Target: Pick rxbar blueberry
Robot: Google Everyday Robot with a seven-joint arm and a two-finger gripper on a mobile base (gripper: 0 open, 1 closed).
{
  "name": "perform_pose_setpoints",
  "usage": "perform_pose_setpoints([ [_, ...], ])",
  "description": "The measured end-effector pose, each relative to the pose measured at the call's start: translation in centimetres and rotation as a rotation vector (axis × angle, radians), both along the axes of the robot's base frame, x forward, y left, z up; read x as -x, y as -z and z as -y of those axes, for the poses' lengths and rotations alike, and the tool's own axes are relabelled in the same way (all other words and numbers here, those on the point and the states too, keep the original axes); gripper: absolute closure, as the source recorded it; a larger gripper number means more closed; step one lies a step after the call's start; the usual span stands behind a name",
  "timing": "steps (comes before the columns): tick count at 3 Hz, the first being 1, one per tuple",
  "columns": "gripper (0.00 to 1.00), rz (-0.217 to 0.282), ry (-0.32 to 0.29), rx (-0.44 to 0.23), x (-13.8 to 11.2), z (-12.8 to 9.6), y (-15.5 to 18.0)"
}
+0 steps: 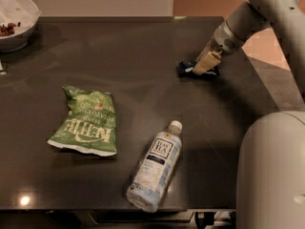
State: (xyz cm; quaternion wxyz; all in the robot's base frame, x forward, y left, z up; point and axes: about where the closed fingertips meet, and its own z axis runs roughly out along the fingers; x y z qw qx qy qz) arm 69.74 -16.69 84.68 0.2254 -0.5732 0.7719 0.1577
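The rxbar blueberry [186,69], a small dark navy bar with a pale band, is seen against the dark table [143,61] at the far right. My gripper [206,63] reaches in from the upper right and its fingers come down over the bar's middle, hiding that part of it. They appear to touch the bar, but I cannot tell whether they hold it.
A green crinkled chip bag [88,121] lies left of centre. A clear water bottle [156,166] lies on its side near the front edge. A white bowl [16,20] stands at the far left corner. The robot's pale body [271,175] fills the lower right.
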Motion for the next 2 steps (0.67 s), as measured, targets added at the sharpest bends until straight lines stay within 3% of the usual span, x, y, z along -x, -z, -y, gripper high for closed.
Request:
perform_pose_setpoints([
  [2,1.0,0.081,-0.068,-0.07,3.8,-1.4,-7.2],
])
